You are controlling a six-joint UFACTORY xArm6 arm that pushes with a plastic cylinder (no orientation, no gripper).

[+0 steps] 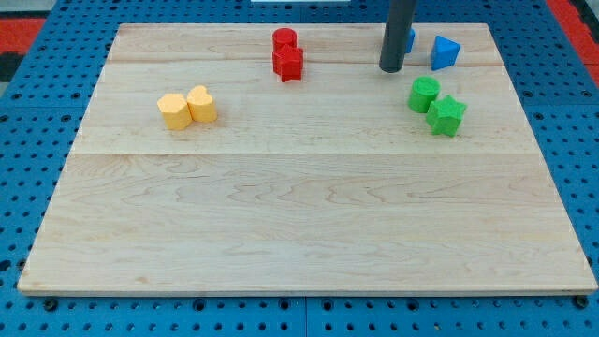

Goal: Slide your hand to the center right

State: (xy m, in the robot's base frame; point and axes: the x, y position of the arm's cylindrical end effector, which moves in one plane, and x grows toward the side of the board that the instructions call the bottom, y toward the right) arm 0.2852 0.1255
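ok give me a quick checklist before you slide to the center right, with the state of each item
1. my tip in view: ok, near the view's top, right of middle.
2. tip free of blocks: ok for the green ones; a blue block sits partly hidden behind the rod, so contact there: cannot tell.
3. straight path to center right: not ok, the green cylinder and green star-shaped block lie down-right of the tip.
4. blue triangular block clear of the path: ok, it sits right of the tip near the top edge.
5. red blocks and yellow blocks out of the way: ok, both left of the tip.
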